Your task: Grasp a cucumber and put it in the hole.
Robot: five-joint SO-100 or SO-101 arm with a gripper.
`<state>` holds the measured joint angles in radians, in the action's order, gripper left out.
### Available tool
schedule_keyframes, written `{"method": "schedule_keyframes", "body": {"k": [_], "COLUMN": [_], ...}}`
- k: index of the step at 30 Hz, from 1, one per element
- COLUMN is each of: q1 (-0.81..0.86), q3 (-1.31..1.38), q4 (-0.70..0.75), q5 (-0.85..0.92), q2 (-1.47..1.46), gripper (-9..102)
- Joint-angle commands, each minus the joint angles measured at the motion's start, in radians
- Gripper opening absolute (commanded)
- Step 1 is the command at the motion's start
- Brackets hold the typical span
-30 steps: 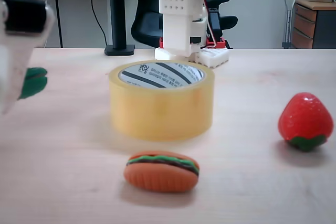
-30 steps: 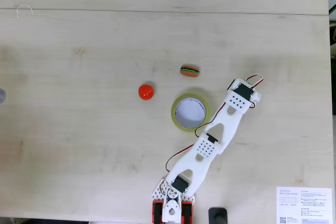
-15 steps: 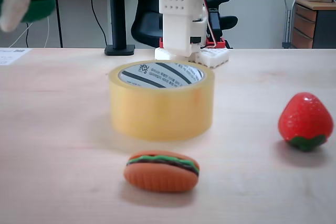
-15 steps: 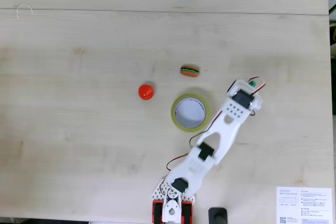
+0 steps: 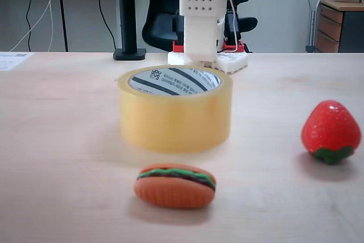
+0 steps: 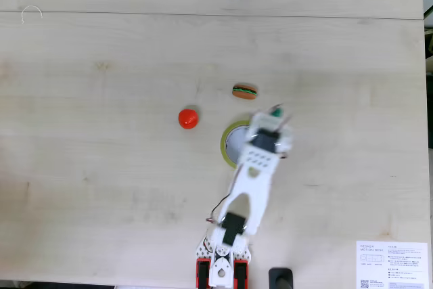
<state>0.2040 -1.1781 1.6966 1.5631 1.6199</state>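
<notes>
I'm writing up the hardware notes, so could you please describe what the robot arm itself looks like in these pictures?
The arm is built of white plastic segments, boxy and flat-sided, some faces perforated with a grid of small round holes. Dark servo blocks sit at the joints, and thin red, white and black cables loop alongside them. Its base is white with red parts. The gripper end is motion-blurred.

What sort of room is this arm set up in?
Probably an office or lab: a black swivel chair and a wooden drawer unit stand behind the pale wood table, with cables hanging from another desk.
</notes>
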Motion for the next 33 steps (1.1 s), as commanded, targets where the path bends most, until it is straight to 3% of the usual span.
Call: {"method": "schedule_keyframes", "body": {"k": [1, 24, 27, 28, 32, 33], "q1": [-0.077, -0.117, -0.095, -0.086, -0.052, -0.044], "q3": [-0.072, -0.189, -0.189, -0.187, -0.186, -0.186], "q4": [0.074, 0.069, 0.063, 0.060, 0.043, 0.041], "q5": [0.002, 0.003, 0.002, 0.000, 0.000, 0.000], "q2": [0.156, 0.097, 0.081, 0.081, 0.081, 0.080], "gripper": [0, 2, 32, 34, 65, 68]}}
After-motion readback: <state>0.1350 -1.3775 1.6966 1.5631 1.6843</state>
